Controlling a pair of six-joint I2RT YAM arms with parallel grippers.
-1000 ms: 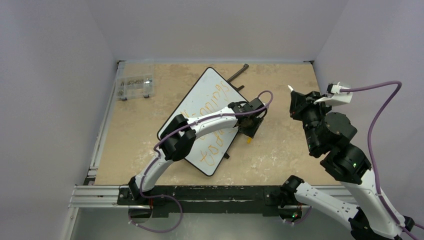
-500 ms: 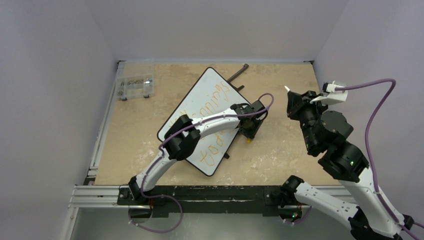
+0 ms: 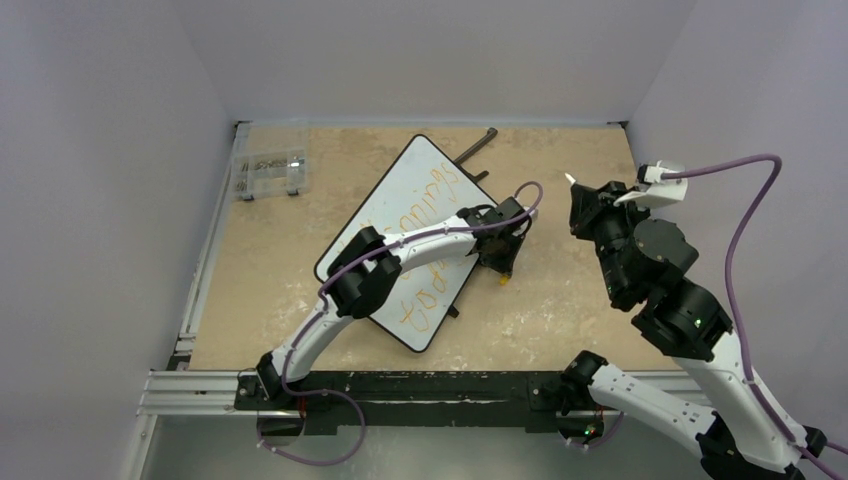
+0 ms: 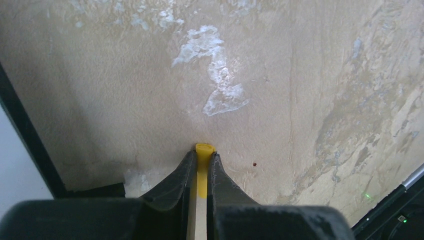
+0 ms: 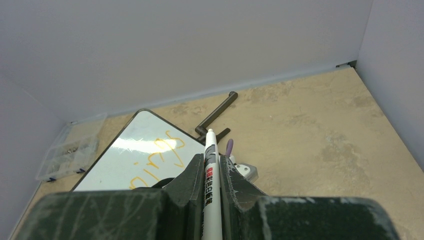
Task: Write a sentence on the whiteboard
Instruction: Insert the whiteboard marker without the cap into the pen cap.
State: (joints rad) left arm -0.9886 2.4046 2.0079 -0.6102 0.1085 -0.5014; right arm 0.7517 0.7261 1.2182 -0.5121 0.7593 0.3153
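Observation:
The whiteboard (image 3: 428, 163) lies slanted on the table, with the orange sentence (image 3: 426, 292) partly hidden by my left arm. It also shows in the right wrist view (image 5: 131, 152), with orange lettering (image 5: 169, 150) on it. My left gripper (image 3: 500, 270) hangs just past the board's right edge, shut on a yellow pen cap (image 4: 204, 149) close above the table. The board's black rim (image 4: 25, 140) is at its left. My right gripper (image 3: 582, 197) is raised to the right of the board, shut on a white marker pen (image 5: 209, 150), tip pointing up and away.
A clear parts box (image 3: 268, 173) stands at the back left. A black L-shaped tool (image 3: 477, 148) lies behind the board's far corner and shows in the right wrist view (image 5: 217, 110). Grey walls close in the table on three sides.

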